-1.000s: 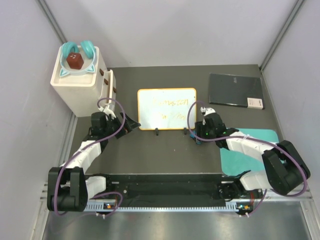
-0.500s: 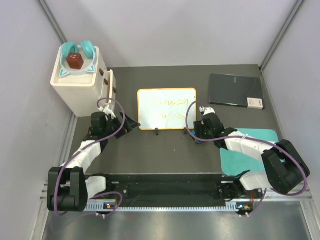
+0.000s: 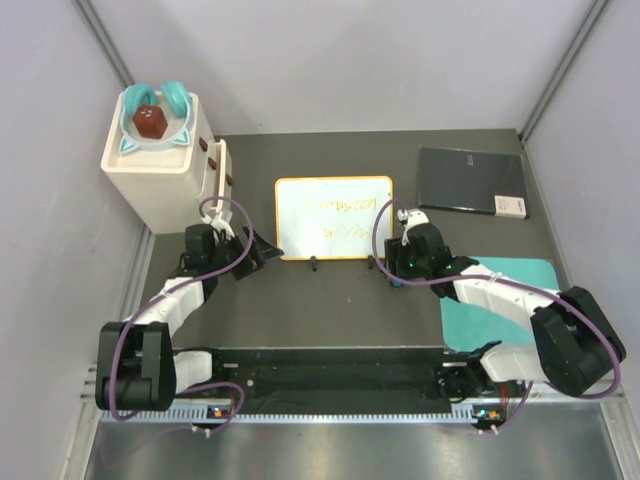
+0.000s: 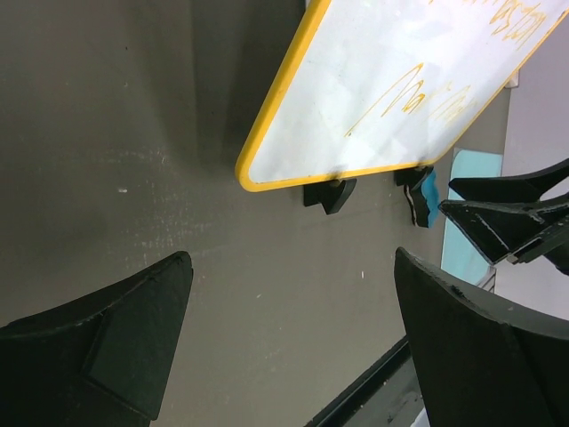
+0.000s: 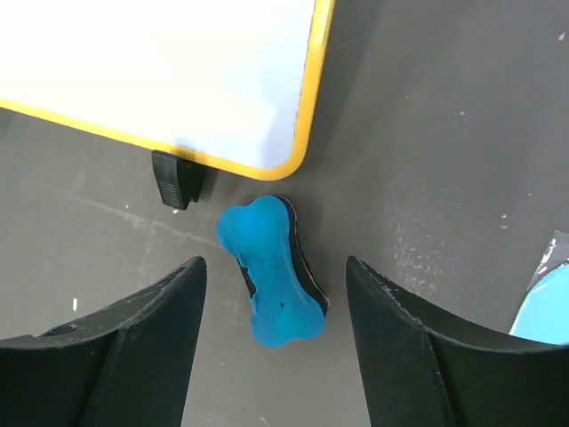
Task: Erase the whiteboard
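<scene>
The whiteboard point(image 3: 334, 217) stands mid-table, white with a yellow frame, faint yellow scribbles and two black feet on its near edge. It also shows in the left wrist view as the whiteboard point(image 4: 400, 80) and in the right wrist view as the whiteboard point(image 5: 160, 62). A blue bone-shaped eraser point(image 5: 271, 271) lies on the table just off the board's near right corner. My right gripper point(image 5: 276, 267) is open and straddles the eraser, with a gap on each side. My left gripper point(image 4: 292, 267) is open over bare table, left of the board's near left corner, with nothing in it.
A cream box point(image 3: 160, 175) carrying teal headphones point(image 3: 152, 122) with a brown block stands at the back left. A dark grey slab point(image 3: 470, 180) lies at the back right. A teal mat point(image 3: 500, 290) lies under the right arm. Walls close in both sides.
The right gripper's jaws have spread slightly around the eraser. The left arm has barely shifted.
</scene>
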{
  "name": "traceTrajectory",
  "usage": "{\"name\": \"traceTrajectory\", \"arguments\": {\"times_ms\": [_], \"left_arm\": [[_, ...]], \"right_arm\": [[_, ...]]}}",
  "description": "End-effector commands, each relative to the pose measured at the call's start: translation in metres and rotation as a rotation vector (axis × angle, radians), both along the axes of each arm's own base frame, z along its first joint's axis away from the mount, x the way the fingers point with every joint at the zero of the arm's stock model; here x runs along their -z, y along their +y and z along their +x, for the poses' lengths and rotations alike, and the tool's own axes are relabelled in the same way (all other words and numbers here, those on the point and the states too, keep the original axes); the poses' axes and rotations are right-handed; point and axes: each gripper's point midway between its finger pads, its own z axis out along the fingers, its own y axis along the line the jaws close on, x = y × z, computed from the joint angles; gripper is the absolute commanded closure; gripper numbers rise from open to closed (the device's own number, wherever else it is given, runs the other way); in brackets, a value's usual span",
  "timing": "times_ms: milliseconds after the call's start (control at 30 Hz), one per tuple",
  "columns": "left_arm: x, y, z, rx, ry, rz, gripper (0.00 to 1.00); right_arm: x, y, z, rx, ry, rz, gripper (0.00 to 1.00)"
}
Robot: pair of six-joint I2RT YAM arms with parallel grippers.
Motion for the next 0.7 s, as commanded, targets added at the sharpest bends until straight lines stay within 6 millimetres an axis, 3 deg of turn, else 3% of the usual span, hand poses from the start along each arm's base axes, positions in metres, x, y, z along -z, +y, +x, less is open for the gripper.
{"name": "traceTrajectory", "arguments": {"times_ms": [0,133,267,533,600,667], "left_arm": [[-0.019,0.0,0.013,0.012,-0.082,-0.001,0.01],[-0.019,0.003,0.014,0.001,-0.078,0.019,0.01],[-0.021,0.005,0.017,-0.009,-0.083,0.029,0.01],[-0.029,0.01,0.027,-0.05,-0.097,0.043,0.01],[-0.036,0.014,0.036,-0.082,-0.13,0.049,0.01],[-0.04,0.02,0.044,-0.136,-0.157,0.055,0.01]], "right_arm": [[0.004,0.011,0.003,-0.038,0.007,-0.001,0.37],[0.008,0.007,0.004,-0.01,0.028,-0.023,0.39],[0.011,0.005,0.004,0.002,0.038,-0.037,0.52],[0.024,0.004,0.006,0.014,0.079,-0.07,0.52],[0.028,0.003,0.007,0.022,0.098,-0.087,0.6],[0.032,0.001,0.008,0.038,0.117,-0.105,0.79]]}}
